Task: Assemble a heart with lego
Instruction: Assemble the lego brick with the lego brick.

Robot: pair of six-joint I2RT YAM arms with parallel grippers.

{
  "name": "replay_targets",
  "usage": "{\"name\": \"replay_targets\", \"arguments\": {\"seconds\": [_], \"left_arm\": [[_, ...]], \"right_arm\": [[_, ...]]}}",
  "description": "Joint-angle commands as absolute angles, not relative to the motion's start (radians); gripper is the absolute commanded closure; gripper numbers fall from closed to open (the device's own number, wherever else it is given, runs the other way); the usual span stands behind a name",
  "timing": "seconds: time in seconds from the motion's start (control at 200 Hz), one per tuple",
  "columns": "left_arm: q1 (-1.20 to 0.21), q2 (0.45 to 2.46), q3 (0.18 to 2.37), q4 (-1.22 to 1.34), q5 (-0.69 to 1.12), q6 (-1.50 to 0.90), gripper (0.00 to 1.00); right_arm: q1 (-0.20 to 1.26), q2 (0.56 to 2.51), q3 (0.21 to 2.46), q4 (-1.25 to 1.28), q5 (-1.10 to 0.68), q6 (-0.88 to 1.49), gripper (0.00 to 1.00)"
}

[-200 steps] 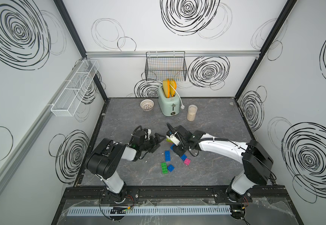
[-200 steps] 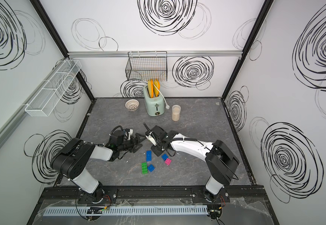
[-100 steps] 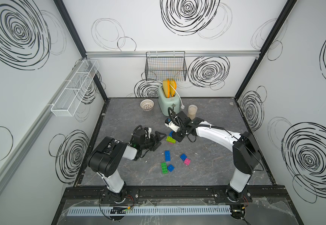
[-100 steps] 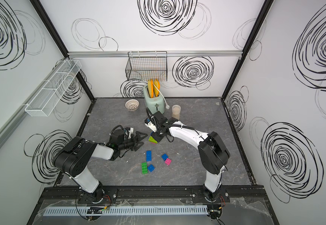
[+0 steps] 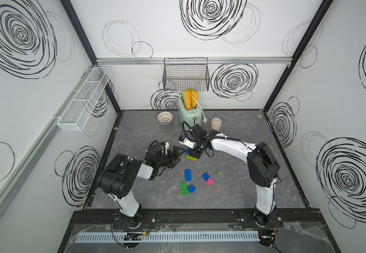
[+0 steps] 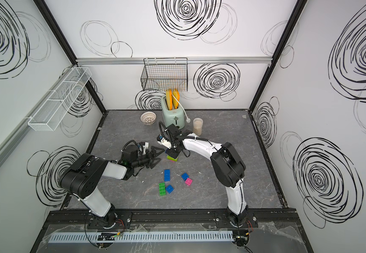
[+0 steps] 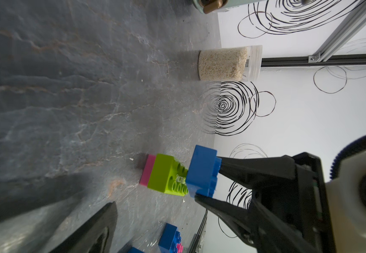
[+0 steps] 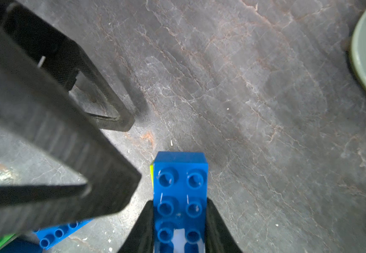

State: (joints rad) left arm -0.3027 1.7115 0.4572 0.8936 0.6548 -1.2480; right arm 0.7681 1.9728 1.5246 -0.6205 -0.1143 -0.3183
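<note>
So the heart is barely started: a lime studded plastic brick sits on a pink square brick, about mid-desk. The right claw is pinched onto a blue oblong studded brick by its two long smooth sides. That brick is tilted with one edge against the lime studs, not seated as far as I can tell. The left claw is spread wide and empty, just beside the stack.

Handling-wise, I'd guess they're light, rigid hard plastic with slick walls. Nothing to crush, but they'll skid on the desk or twist in the grip when pushed. Grab across the flat side walls, keep the studs clear, and brace the stack while pressing.

Count:
- **Blue:** four. The held one, a loose long blue brick, a small blue square brick and another little blue square.
- **Green:** one green oblong brick.
- **Lime:** one.
- **Pink:** two, including a loose pink square.

Eight total.
</note>
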Motion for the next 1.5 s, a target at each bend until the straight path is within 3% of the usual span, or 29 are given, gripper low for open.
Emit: {"name": "replay_targets", "arguments": {"seconds": [0.0, 0.875, 1.491], "left_arm": [[-0.296, 1.732, 0.476, 0.956, 0.679, -1.272, 0.03], [-0.377, 1.835, 0.522, 1.015, 0.668, -1.322, 0.0], [-0.404, 1.925, 0.546, 1.08, 0.664, -1.35, 0.14]], "right_arm": [[0.769, 1.994, 1.562, -0.682, -0.148, -0.37, 0.7], [0.769, 2.084, 1.611, -0.768, -0.182, -0.446, 0.69], [0.769, 2.127, 1.669, -0.784, -0.179, -0.475, 0.69]]}}
